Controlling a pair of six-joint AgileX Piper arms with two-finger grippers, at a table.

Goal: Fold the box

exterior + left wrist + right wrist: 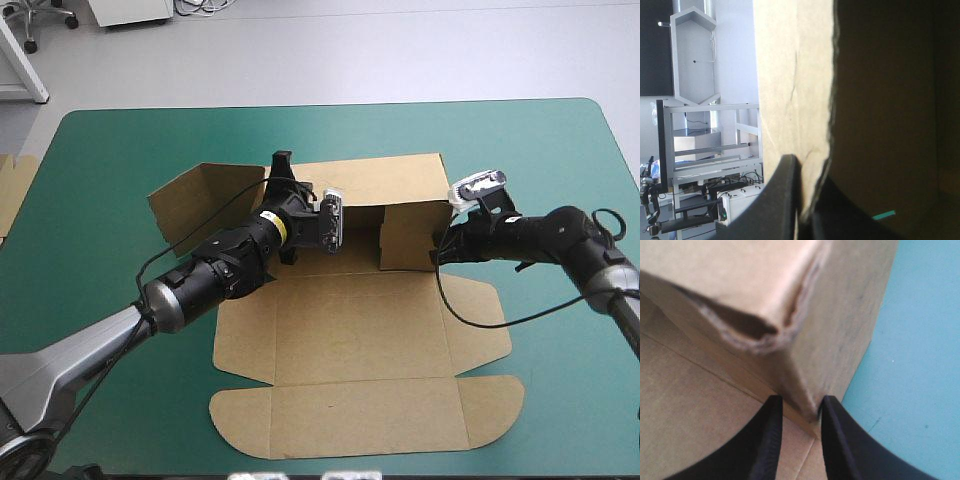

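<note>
left claw (pixel 807 200): black fingers (pixel 782 200) all but closed, clamped on the edge of a raised brown wall of the box (pixel 350 330), with the board sandwiched between them. In the high view this claw sits upper centre-left of the frame, at the seam where the standing back panel (pixel 385 180) meets the angled left flap (pixel 200 205). right claw (pixel 799 410): fingers a narrow gap apart, around the lower corner of a short upright wall (pixel 408 235). There is a crumpled fold in the board just ahead of the claw, and teal-green cover beside that wall. In the high view it is right of centre, at the wall's outer edge. The box takes the middle of the table (pixel 100 150). Its base panel lies flat on the cover and the back panel stands along the far side. The lid panel (pixel 370 415) with rounded tabs lies flat toward the bottom of the frame, and a side flap lies flat on each side of the base. More brown board (pixel 15 190) shows at the left edge of the frame, by the table's left edge.
</note>
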